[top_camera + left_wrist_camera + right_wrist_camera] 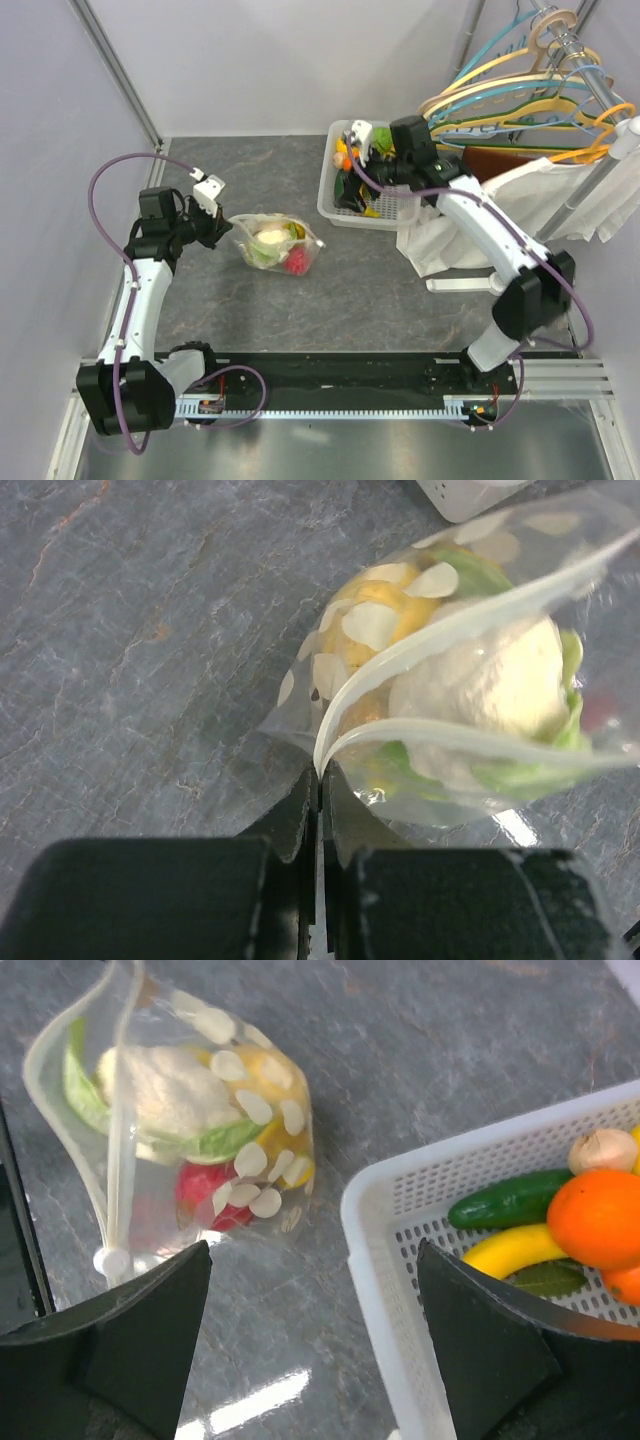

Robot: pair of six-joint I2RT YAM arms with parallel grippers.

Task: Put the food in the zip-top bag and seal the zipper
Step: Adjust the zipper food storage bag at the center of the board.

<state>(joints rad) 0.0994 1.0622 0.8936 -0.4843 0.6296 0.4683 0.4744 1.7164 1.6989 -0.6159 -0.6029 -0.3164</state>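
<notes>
We found the left gripper (318, 792) pressed together on a corner of the zip-top bag (272, 243), pinching the end of the zipper (440, 630), whose two strips gaped apart. The bag lay on the grey table (380, 290) and held a pale cauliflower piece (510, 680), a yellow piece (278, 1145) and a red piece (205, 1195). Its white slider (112, 1260) sat away from the pinched corner. Farther back, the right gripper (310, 1270) hung with its fingers spread wide over the rim of the white basket (400, 1195), where we made out a cucumber (505, 1198), an orange (600, 1215) and a banana (510, 1250).
</notes>
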